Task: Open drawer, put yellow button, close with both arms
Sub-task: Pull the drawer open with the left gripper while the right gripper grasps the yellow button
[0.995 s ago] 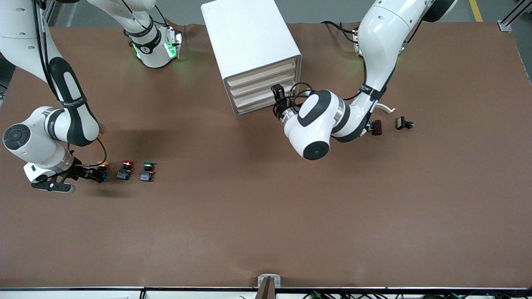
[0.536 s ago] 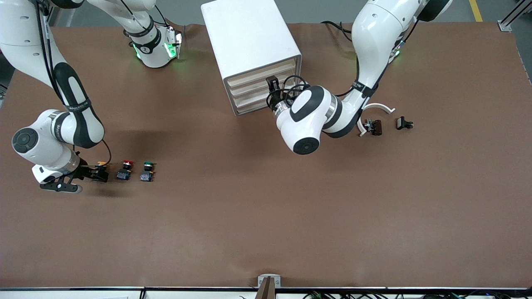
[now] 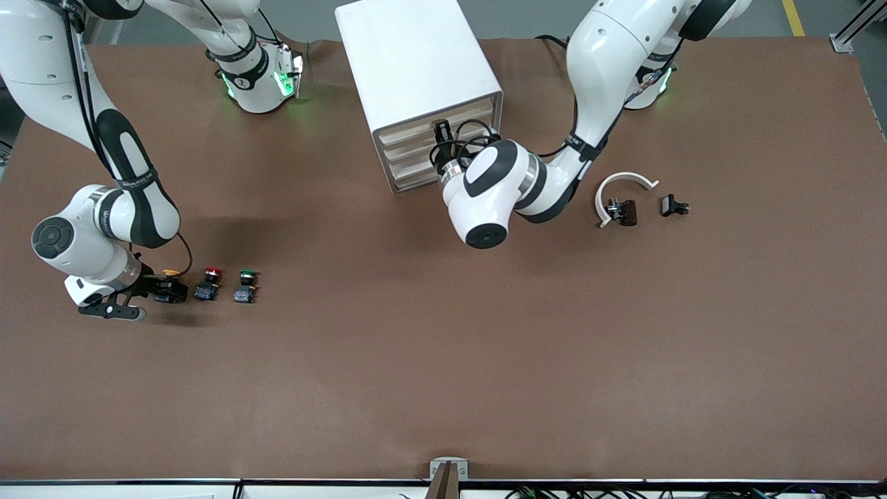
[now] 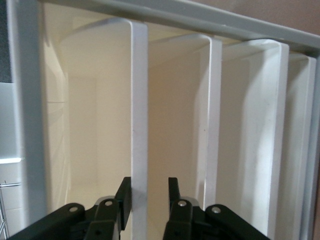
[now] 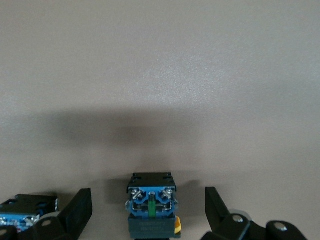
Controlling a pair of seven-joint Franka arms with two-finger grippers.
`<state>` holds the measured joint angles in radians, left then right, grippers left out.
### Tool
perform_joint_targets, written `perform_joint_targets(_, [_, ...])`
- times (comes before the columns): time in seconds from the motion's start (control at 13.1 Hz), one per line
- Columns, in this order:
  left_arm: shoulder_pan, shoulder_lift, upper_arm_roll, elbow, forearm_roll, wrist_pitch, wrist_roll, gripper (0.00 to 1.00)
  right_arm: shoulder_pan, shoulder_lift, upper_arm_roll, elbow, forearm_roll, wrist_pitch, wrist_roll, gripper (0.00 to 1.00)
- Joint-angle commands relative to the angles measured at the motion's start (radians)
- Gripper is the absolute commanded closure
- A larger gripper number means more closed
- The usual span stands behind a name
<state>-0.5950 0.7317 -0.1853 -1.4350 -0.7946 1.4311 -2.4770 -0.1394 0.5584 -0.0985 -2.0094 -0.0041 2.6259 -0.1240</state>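
left gripper at the cabinet front, fingers spread on each side of the top drawer lip, not squeezing. right gripper low over the yellow button, fingers spread wide around it, not touching. button on the table, beside the red button, toward the right arm's end.

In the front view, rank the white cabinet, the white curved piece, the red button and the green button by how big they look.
1. The white cabinet, by far the largest.
2. The white curved piece toward the left arm's end.
3. The red button and the green button look alike in size, so no ranking between them.
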Motion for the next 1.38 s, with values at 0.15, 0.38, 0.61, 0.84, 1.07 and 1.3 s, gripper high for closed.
perform_joint_targets(0.15, [0.013,0.020,0.033,0.030,-0.018,-0.001,0.004,1.00,-0.011,-0.006,0.011,-0.009,-0.002,0.005,-0.012,0.86])
perform_joint_targets(0.38, [0.018,0.018,0.114,0.061,-0.023,0.037,0.023,1.00,-0.011,-0.008,0.011,-0.006,-0.002,-0.001,-0.009,1.00])
perform_joint_targets(0.61, [0.067,0.014,0.127,0.076,-0.026,0.074,0.066,1.00,-0.005,-0.034,0.019,0.024,-0.002,-0.084,-0.006,1.00])
perform_joint_targets(0.84, [0.109,0.012,0.127,0.088,-0.026,0.104,0.107,1.00,0.001,-0.090,0.043,0.119,0.021,-0.312,0.033,1.00])
perform_joint_targets(1.07, [0.144,0.012,0.127,0.090,-0.026,0.126,0.141,0.80,0.075,-0.181,0.046,0.170,0.024,-0.511,0.191,1.00])
perform_joint_targets(1.3, [0.156,0.005,0.130,0.119,-0.014,0.126,0.141,0.00,0.206,-0.305,0.048,0.172,0.108,-0.688,0.432,1.00])
